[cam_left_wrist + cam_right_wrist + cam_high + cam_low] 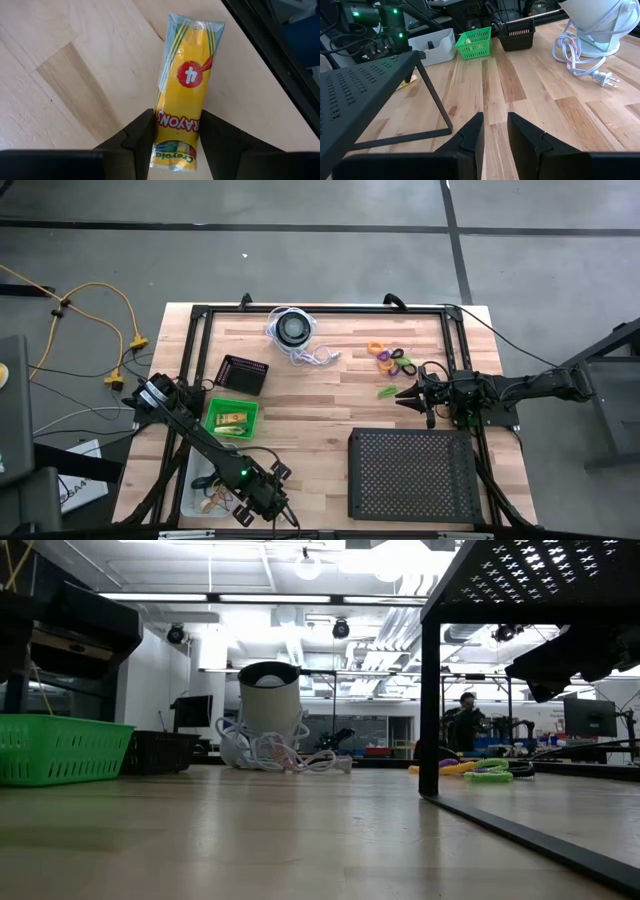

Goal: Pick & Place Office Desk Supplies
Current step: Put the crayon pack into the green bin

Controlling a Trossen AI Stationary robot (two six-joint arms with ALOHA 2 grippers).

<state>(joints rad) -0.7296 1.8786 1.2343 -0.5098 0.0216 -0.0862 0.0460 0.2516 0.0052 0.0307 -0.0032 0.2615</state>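
A yellow crayon packet [187,80] sits between the fingers of my left gripper [177,125], which is shut on it. In the high view my left gripper [262,502] is at the table's near edge, right of a white bin [205,480]. My right gripper [403,393] is open by a narrow gap and empty [495,127]. It is just right of a green clip [387,391] lying on the table. Several small orange, purple, green and black clips [393,360] lie behind it, and also show in the low view [485,770]. My left gripper pinches the crayon packet between its two fingers [142,137], across its width, near the end printed "Crayola" [172,150]. The rest of the packet sticks out forward beyond the fingertips over the wood. Whether it is clear of the table, I cannot tell.
A green basket [232,418] with yellow packets and a small black basket [242,374] stand at the left. A white desk lamp with white cord [293,330] is at the far middle. A large black perforated tray [410,472] on legs stands near right.
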